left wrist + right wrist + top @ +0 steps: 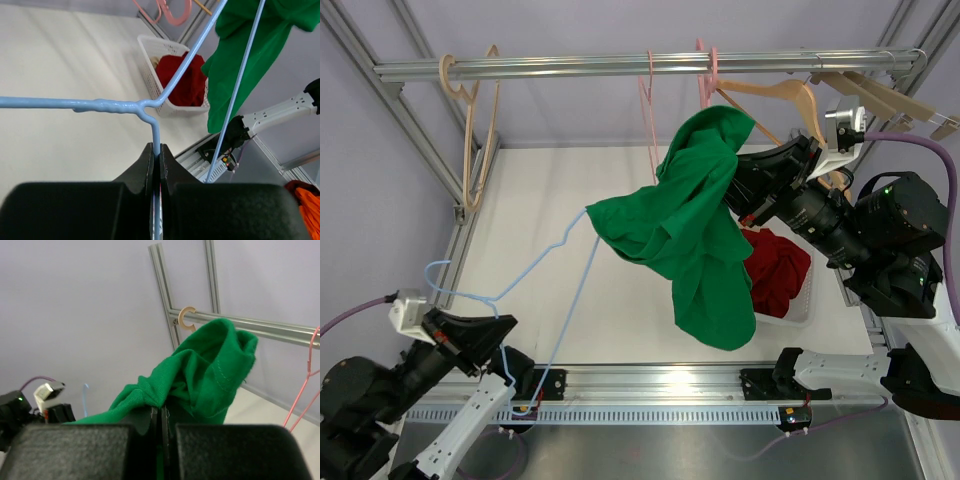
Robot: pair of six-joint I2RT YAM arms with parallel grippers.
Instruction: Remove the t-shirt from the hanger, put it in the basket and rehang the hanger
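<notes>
A green t-shirt (pixel 692 230) hangs bunched in mid-air over the table's middle, one part still draped over the far end of a light blue wire hanger (pixel 535 270). My left gripper (pixel 490 330) is shut on the hanger's neck (pixel 156 145) at the near left and holds it up. My right gripper (pixel 740 190) is shut on a fold of the t-shirt (pixel 200 380) and holds it high at the right. The hanger's far shoulder is hidden inside the cloth.
A white basket (pixel 798 312) with a red garment (pixel 776 272) stands on the table at the right, below the shirt. A metal rail (pixel 620 66) across the back carries wooden (pixel 775 95) and pink (pixel 650 110) hangers. A frame post (pixel 410 110) runs along the left.
</notes>
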